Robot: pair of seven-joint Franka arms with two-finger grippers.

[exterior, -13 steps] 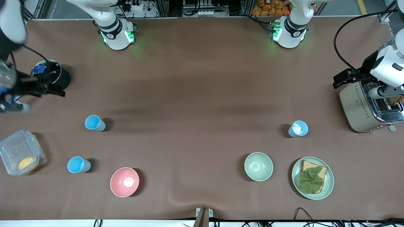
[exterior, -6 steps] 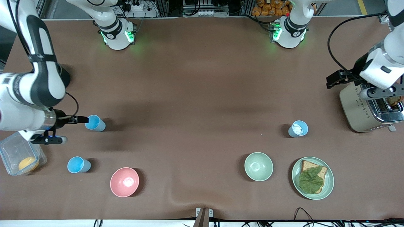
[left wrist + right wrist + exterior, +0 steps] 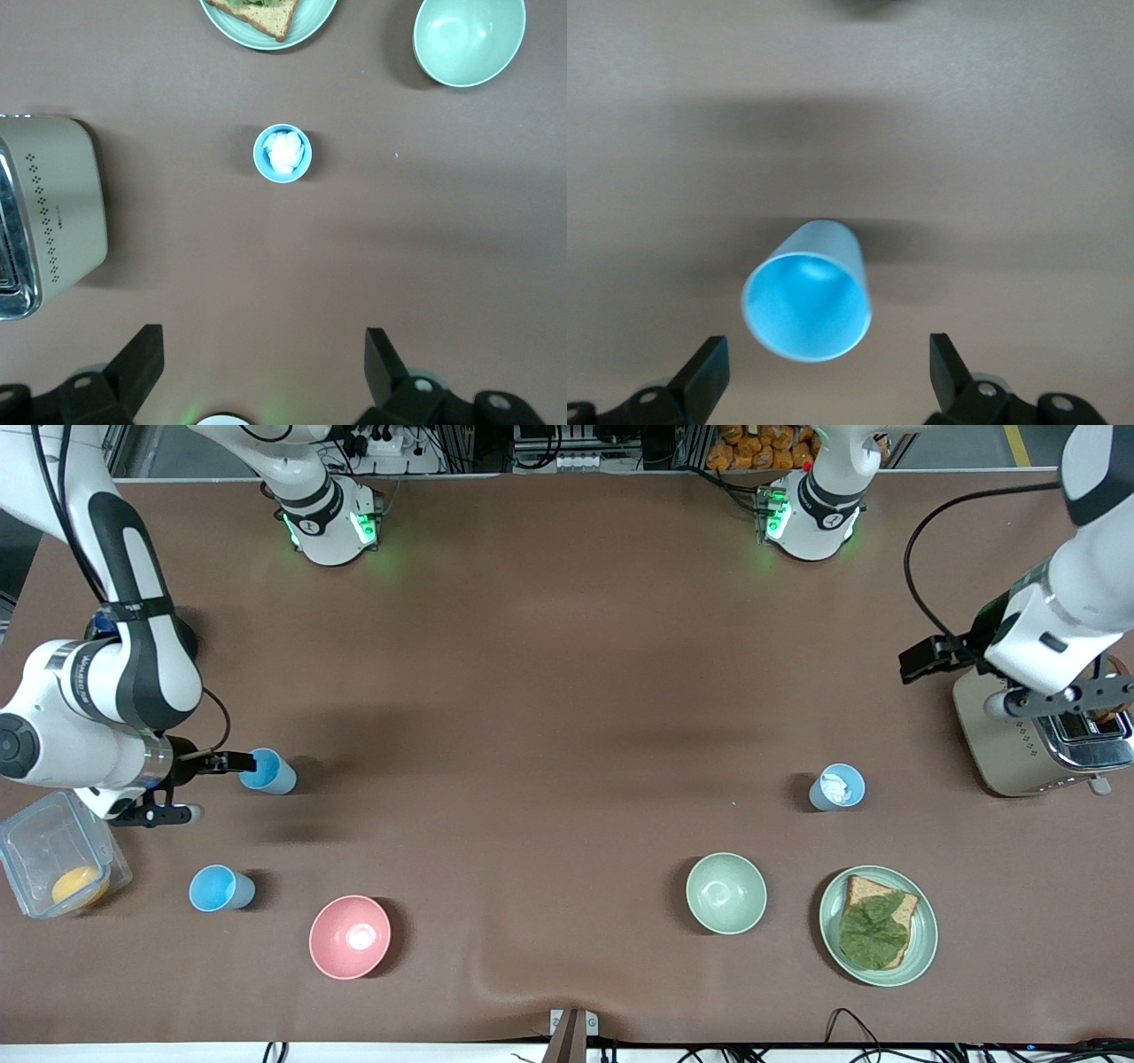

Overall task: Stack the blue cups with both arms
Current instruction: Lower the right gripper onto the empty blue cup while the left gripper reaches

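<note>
**Counter seen from the front camera; clock directions are read on that view, 12 o'clock toward the arm bases.**

Three blue cups stand upright and well apart, none stacked.

- The first blue cup [image 3: 267,771] [image 3: 807,301] stands at about 9 o'clock on the counter [image 3: 549,691].
- The second blue cup [image 3: 221,888] stands at about 7 o'clock from the first.
- The third blue cup [image 3: 837,786] [image 3: 283,153] stands at about 3 o'clock on the counter and holds a white lump [image 3: 283,151].

The right gripper [image 3: 199,786] [image 3: 828,376] is low at 9 o'clock from the first cup. Its fingers [image 3: 709,370] are spread wide and grip nothing. In the right wrist view the cup sits just ahead of the gap between them. In the front view one fingertip reaches the cup's rim; whether it touches cannot be told.

The left gripper [image 3: 263,363] hangs high over bare counter beside the toaster [image 3: 1036,735] [image 3: 49,212], which stands between 2 and 3 o'clock from the third cup. Its fingers [image 3: 383,354] are likewise wide apart and empty.

Other items:

- The pink bowl [image 3: 349,937] lies at 4 o'clock from the second cup.
- The pale green bowl [image 3: 726,893] [image 3: 469,40] lies between 7 and 8 o'clock from the third cup.
- The plate [image 3: 921,948], at 5 o'clock from the third cup, carries bread topped with a leaf [image 3: 873,932].
- The clear container [image 3: 35,841], at 9 o'clock from the second cup, holds an orange item [image 3: 75,884].
</note>
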